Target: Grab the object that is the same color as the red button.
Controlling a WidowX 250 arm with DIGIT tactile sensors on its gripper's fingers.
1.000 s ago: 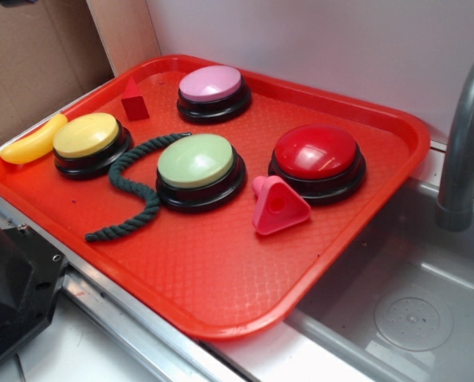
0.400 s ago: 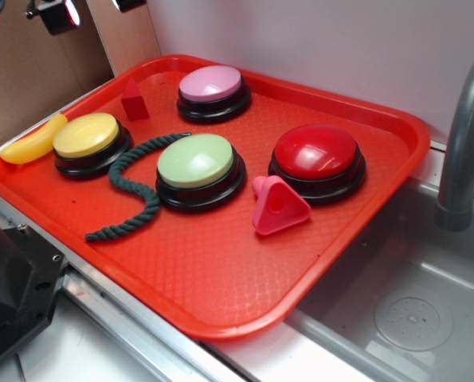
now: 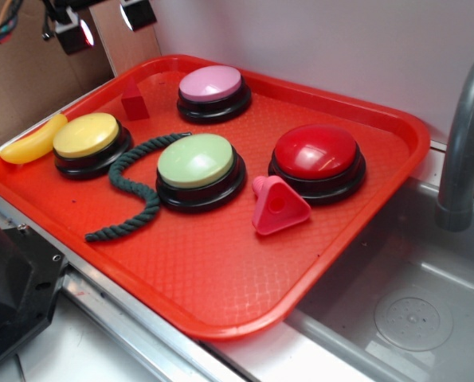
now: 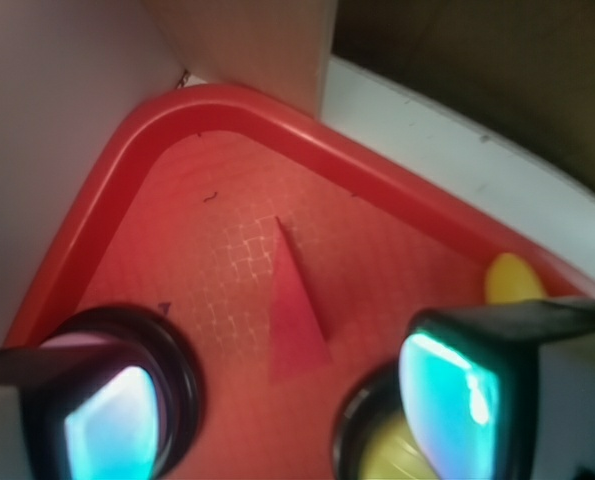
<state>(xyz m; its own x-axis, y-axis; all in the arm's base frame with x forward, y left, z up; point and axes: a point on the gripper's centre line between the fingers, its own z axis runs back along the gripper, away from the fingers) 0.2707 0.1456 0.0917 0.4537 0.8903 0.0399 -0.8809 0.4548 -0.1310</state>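
The small dark red block with a pointed top [image 3: 134, 100] sits untouched on the textured red plastic tray [image 3: 221, 270], in the tray's far left corner, between the glossy yellow dome button [image 3: 86, 135] and the pink-topped dome button [image 3: 211, 83]. The large glossy red dome button on its black base [image 3: 317, 153] lies well apart from the block, towards the tray's opposite side. Nothing of the grab is done yet: the gripper [image 3: 105, 24] hangs high above the block's corner, its two fingers spread apart and empty. The wrist view shows the block [image 4: 295, 318] between the two fingertips [image 4: 452, 395], so the alignment looks roughly set; what is left, I judge, is the descent, the closing and the lift.

Room around the block is tight on two sides: the tray's raised rim [image 4: 127, 170] curves just behind it, and the yellow and pink-topped buttons stand near on either flank. The side towards the dark green twisted rope [image 3: 133, 187] is more open.
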